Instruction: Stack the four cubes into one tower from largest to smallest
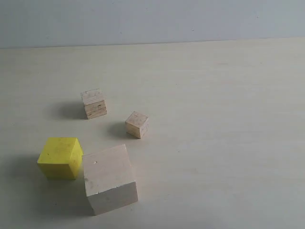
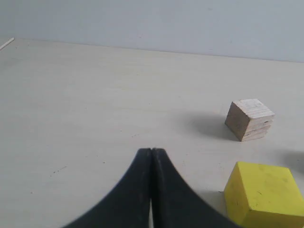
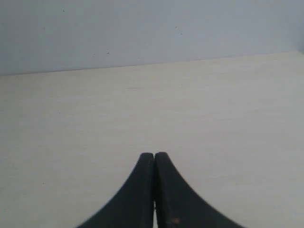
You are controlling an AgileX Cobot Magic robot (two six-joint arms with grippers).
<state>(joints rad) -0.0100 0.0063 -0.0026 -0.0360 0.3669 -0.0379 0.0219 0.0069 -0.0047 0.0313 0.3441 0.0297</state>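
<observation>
Four cubes lie apart on the table in the exterior view. The largest, pale wood cube (image 1: 109, 179) sits at the front. Touching or nearly touching its left side is the yellow cube (image 1: 59, 157). The layered plywood cube (image 1: 94, 103) stands farther back, and the smallest tan cube (image 1: 137, 124) is to its right. Neither arm shows in the exterior view. My left gripper (image 2: 151, 151) is shut and empty, with the yellow cube (image 2: 263, 194) and plywood cube (image 2: 249, 118) beside and beyond it. My right gripper (image 3: 154, 154) is shut over bare table, with no cube in its view.
A pale wooden table (image 1: 228, 119) runs back to a light grey wall (image 1: 152, 19). The table's far edge meets the wall in all views.
</observation>
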